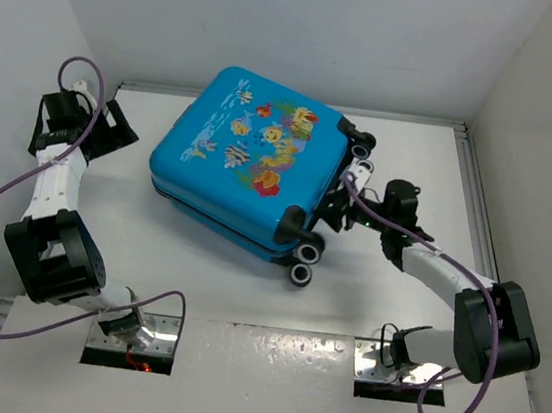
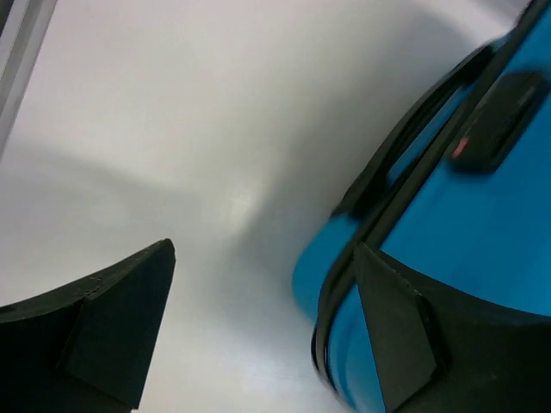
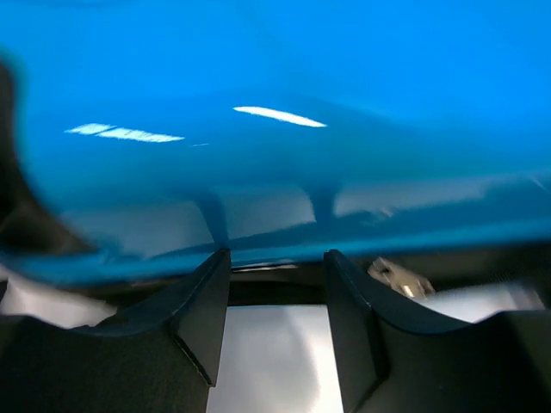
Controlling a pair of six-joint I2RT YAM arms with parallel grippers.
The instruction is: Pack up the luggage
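The luggage (image 1: 247, 158) is a bright-blue hard-shell suitcase with fish prints, lying shut and flat at the middle of the table. My left gripper (image 1: 116, 132) is open and empty, to the left of the case and apart from it. The left wrist view (image 2: 267, 249) shows the case's blue corner (image 2: 482, 224) and black side handle (image 2: 413, 129) by the right finger. My right gripper (image 1: 342, 207) is at the case's wheel end. In the right wrist view (image 3: 277, 267) its jaws stand apart with nothing between them, tips against the blue shell (image 3: 275, 86) at the black zipper seam.
Black wheels stick out at the case's right end, two near (image 1: 300, 273) and two far (image 1: 364, 147). A metal zipper pull (image 3: 400, 277) hangs just right of my right fingers. White walls close the table on the left, back and right.
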